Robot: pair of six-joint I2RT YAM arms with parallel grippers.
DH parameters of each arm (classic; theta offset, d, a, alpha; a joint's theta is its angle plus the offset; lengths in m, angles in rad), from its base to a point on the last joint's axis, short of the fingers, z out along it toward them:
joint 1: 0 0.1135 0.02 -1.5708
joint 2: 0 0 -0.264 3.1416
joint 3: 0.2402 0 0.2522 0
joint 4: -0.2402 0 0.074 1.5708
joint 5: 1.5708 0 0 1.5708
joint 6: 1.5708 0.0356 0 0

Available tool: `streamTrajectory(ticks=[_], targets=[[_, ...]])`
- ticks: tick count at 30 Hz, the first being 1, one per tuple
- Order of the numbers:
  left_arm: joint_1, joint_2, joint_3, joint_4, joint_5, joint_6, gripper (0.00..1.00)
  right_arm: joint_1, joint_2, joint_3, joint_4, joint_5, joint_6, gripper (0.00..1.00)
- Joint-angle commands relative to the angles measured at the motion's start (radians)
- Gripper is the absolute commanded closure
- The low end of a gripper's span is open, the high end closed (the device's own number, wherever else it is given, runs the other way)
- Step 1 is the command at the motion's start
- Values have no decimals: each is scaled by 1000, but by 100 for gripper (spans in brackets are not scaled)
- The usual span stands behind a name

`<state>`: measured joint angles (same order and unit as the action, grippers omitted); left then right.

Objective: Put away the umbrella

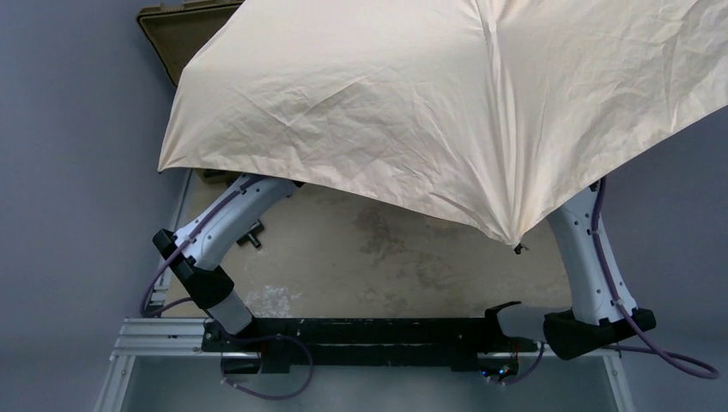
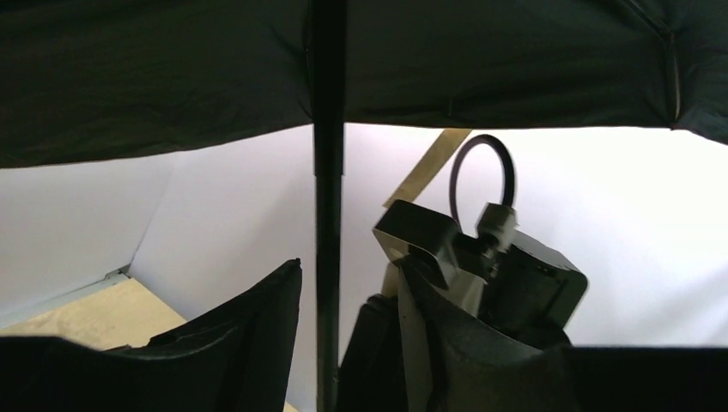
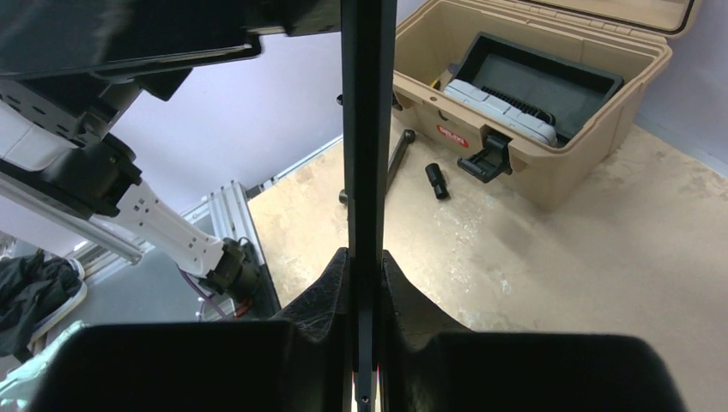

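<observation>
The umbrella (image 1: 429, 103) is open; its wide beige canopy covers the far half of the table and hides both grippers in the top view. In the right wrist view my right gripper (image 3: 366, 283) is shut on the umbrella's thin dark shaft (image 3: 367, 129), which runs straight up between its fingers. In the left wrist view the same shaft (image 2: 328, 215) stands between the spread fingers of my left gripper (image 2: 348, 292), with a gap on each side. The canopy's dark underside (image 2: 154, 77) fills the top there. The handle is not in view.
An open tan hard case (image 3: 549, 129) with a grey device (image 3: 498, 107) inside stands at the table's far left; its corner shows in the top view (image 1: 176, 34). Small black parts (image 3: 436, 180) lie beside it. The right wrist's camera housing (image 2: 515, 275) sits close to my left gripper.
</observation>
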<state>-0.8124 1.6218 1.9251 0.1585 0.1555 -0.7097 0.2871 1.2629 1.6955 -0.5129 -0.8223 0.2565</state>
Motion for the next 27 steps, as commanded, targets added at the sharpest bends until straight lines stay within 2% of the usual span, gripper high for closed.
streamTrajectory(ticks=[1,3,5,6,8,11,15,17,20,22,23,25,27], targets=[[-7,40,89,-43,-42,60,57,10,-33,17,64,-9,-50,100],[-7,47,97,-47,-40,62,60,12,-34,15,63,-9,-53,100],[-7,53,105,-50,-28,59,66,12,-34,13,63,-8,-57,100],[-7,54,105,-49,-19,55,75,12,-35,11,62,-7,-60,100],[-6,48,90,-43,-10,50,100,12,-40,5,62,-9,-71,100],[-6,14,37,-11,2,39,100,12,-59,-18,76,-35,-89,100],[-2,-55,-69,84,22,3,100,11,-95,-92,160,-129,-49,70],[1,-79,-114,130,48,-28,100,2,-100,-129,224,-204,12,63],[2,-110,-171,197,88,-72,100,-11,-99,-206,403,-347,189,59],[1,-121,-195,220,111,-94,100,-17,-98,-275,612,-425,372,59],[1,-125,-205,230,123,-99,100,-18,-97,-308,716,-447,502,59],[1,-133,-221,257,137,-116,100,-19,-95,-367,911,-473,644,59],[0,-135,-229,270,148,-122,100,-20,-94,-397,995,-478,716,60]])
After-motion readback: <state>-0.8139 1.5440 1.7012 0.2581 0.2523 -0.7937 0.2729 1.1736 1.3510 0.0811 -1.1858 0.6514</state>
